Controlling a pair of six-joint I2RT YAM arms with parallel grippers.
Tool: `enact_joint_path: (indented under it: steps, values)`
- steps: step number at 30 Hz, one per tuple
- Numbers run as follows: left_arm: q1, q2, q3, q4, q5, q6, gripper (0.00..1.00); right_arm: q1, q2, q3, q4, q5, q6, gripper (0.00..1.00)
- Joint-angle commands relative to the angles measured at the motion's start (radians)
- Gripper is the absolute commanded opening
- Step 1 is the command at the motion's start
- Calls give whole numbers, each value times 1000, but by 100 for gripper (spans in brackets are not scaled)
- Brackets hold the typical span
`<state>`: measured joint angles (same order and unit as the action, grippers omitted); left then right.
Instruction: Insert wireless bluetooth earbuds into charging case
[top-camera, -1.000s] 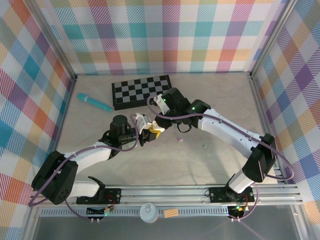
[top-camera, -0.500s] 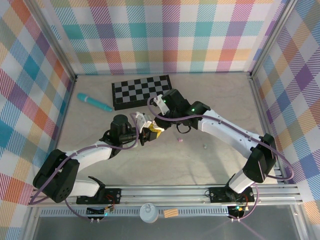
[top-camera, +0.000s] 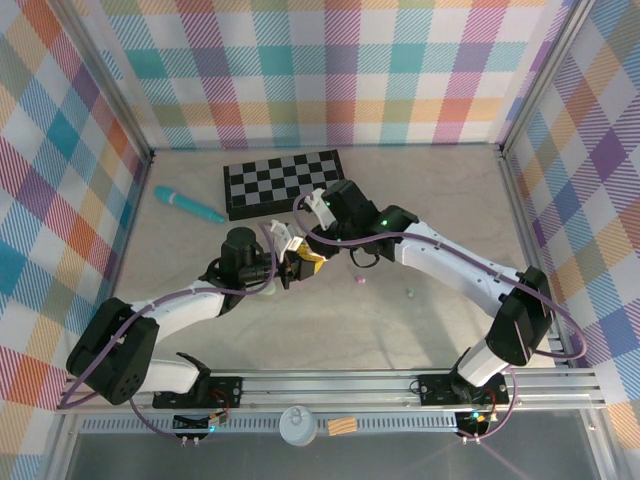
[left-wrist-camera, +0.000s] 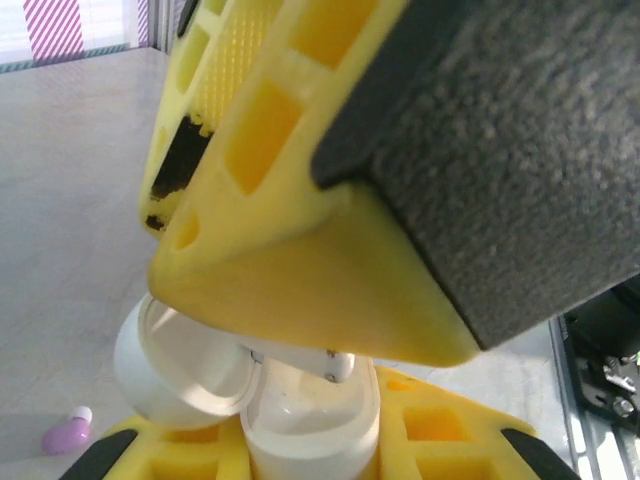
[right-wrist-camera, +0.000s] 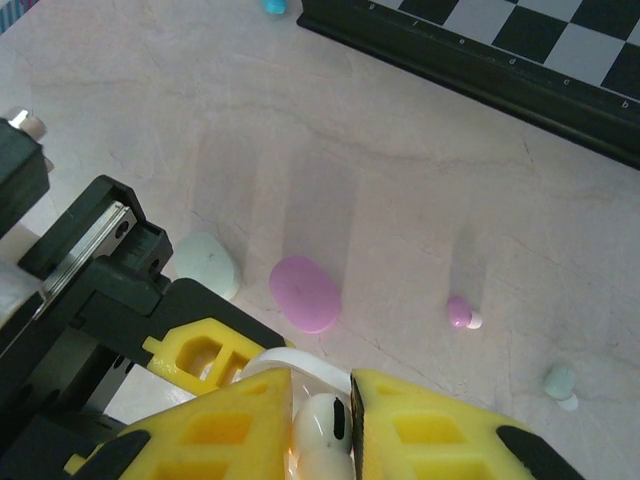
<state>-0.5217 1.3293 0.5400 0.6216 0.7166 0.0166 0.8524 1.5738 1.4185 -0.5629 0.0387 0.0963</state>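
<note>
A white charging case (left-wrist-camera: 310, 410) stands upright with its lid (left-wrist-camera: 180, 370) swung open to the left, and my left gripper (left-wrist-camera: 310, 448) is shut on its body. My right gripper (right-wrist-camera: 320, 400) is shut on a white earbud (right-wrist-camera: 322, 425) directly above the case. The earbud's stem tip (left-wrist-camera: 341, 366) pokes out under the yellow finger and reaches into the case's opening. In the top view both grippers, left (top-camera: 285, 268) and right (top-camera: 305, 255), meet at mid-table. A pink earbud (right-wrist-camera: 460, 312) and a pale green earbud (right-wrist-camera: 560, 383) lie loose on the table.
A pink case (right-wrist-camera: 304, 292) and a pale green case (right-wrist-camera: 205, 263) lie shut on the table just beyond the grippers. A folded chessboard (top-camera: 283, 182) sits at the back, with a teal pen-like thing (top-camera: 188, 204) to its left. Aluminium rails frame the table.
Both grippers have hardly moved. Their grips on the case and the white earbud are unchanged.
</note>
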Motion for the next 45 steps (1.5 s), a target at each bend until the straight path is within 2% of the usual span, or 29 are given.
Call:
enact_joint_path:
  steps: [1,7,15,23,27,30,34,45]
  values:
    - [-9,5,34,108,44,-51,1,5,5,-19,21,8,14,23]
    - [-9,15,29,115,36,-47,1,6,-19,-14,22,27,29,34]
    - [-9,46,26,168,32,-55,1,-12,-66,-16,33,44,82,40]
    - [-9,46,20,176,34,-29,1,-79,-120,-50,54,-109,197,45]
    - [-9,36,18,156,28,15,1,-102,-81,-8,-23,-187,268,47]
    - [-9,39,27,138,30,34,1,-102,-48,39,-83,-220,293,48]
    - [-9,50,31,147,33,39,1,-102,-9,90,-161,-214,286,43]
    - [-9,49,32,140,36,50,1,-102,38,115,-181,-261,260,37]
